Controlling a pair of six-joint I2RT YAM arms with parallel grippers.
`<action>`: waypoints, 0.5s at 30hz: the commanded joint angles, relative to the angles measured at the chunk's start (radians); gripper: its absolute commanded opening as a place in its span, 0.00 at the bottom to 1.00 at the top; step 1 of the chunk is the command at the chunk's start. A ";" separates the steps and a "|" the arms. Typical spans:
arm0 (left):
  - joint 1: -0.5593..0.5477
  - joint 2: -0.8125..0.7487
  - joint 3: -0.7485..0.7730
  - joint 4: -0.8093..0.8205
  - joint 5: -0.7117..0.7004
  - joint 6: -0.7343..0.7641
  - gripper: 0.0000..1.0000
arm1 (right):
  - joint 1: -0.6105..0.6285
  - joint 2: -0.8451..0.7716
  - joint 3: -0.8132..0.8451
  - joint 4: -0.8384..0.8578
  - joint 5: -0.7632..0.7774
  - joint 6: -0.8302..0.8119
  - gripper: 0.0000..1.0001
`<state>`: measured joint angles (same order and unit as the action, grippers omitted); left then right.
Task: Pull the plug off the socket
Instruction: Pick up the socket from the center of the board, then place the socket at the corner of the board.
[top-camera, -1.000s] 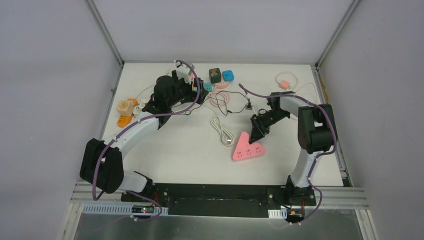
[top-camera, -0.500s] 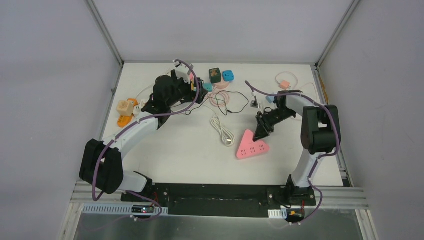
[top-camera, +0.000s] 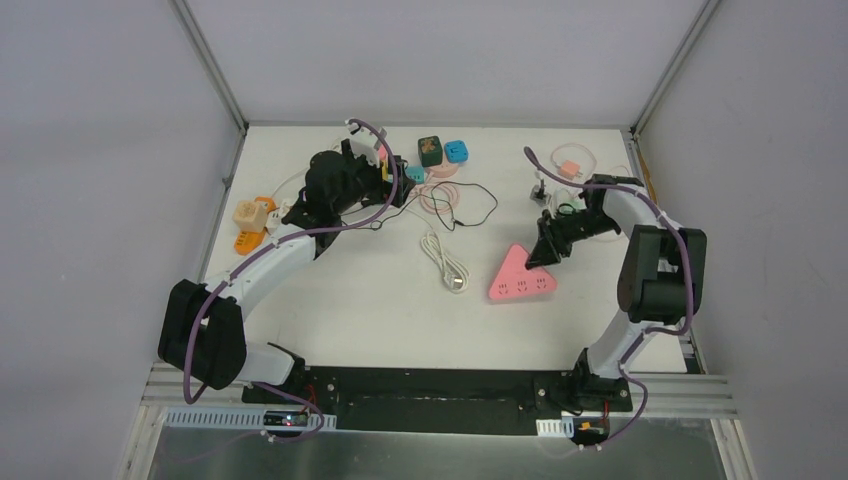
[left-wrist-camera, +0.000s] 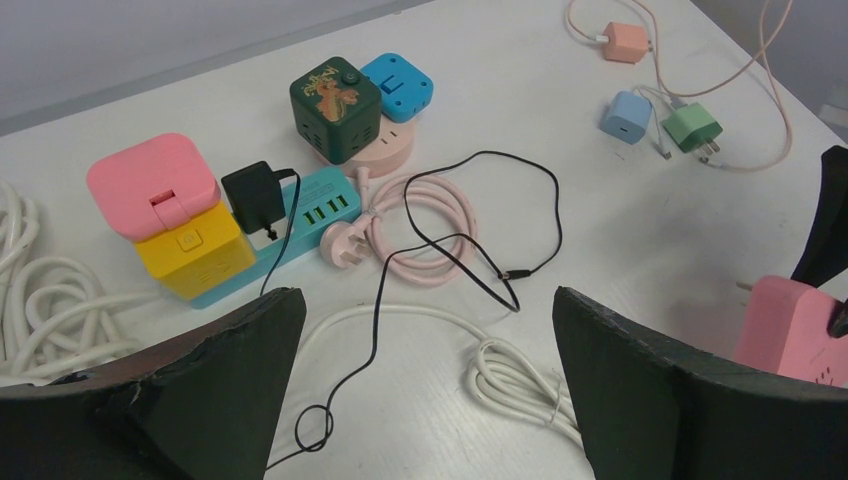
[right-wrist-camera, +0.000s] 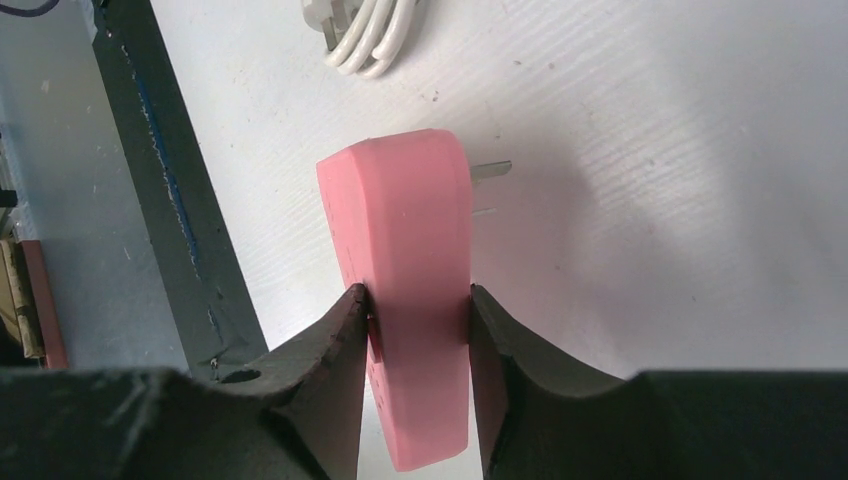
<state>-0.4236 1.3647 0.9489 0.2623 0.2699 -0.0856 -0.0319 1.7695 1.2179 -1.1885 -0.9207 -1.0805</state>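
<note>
A black plug (left-wrist-camera: 258, 195) sits in a teal power strip (left-wrist-camera: 312, 212) at the back of the table; its thin black cable (left-wrist-camera: 480, 160) loops to the right. My left gripper (left-wrist-camera: 430, 380) is open and empty, hovering just in front of that strip; it also shows in the top view (top-camera: 395, 188). My right gripper (right-wrist-camera: 418, 315) is shut on a pink triangular socket block (right-wrist-camera: 400, 230), holding it on edge, its metal prongs (right-wrist-camera: 490, 170) pointing sideways. In the top view, this gripper (top-camera: 545, 255) and the block (top-camera: 520, 283) are at the right of the table.
A white coiled cable (top-camera: 445, 262) lies mid-table. A pink coiled cable (left-wrist-camera: 430, 220), green cube (left-wrist-camera: 335, 95), blue cube (left-wrist-camera: 398, 85) and pink-and-yellow cubes (left-wrist-camera: 165, 215) crowd the strip. Small chargers (left-wrist-camera: 627, 115) lie back right. Orange sockets (top-camera: 250, 225) sit left.
My right gripper has carried the pink socket block to the right and a little away from the table's near edge, turning it. My left arm has not moved.
</note>
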 joint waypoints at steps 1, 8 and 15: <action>0.009 -0.029 -0.004 0.043 0.011 0.012 0.99 | -0.066 -0.074 0.041 -0.041 -0.039 -0.042 0.00; 0.009 -0.034 -0.007 0.042 0.013 0.011 0.99 | -0.219 -0.163 -0.004 0.120 -0.032 0.118 0.00; 0.009 -0.039 -0.009 0.040 0.010 0.017 0.99 | -0.406 -0.239 -0.090 0.395 0.060 0.389 0.00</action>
<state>-0.4236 1.3647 0.9489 0.2619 0.2699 -0.0856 -0.3538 1.5894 1.1599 -0.9836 -0.8894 -0.8703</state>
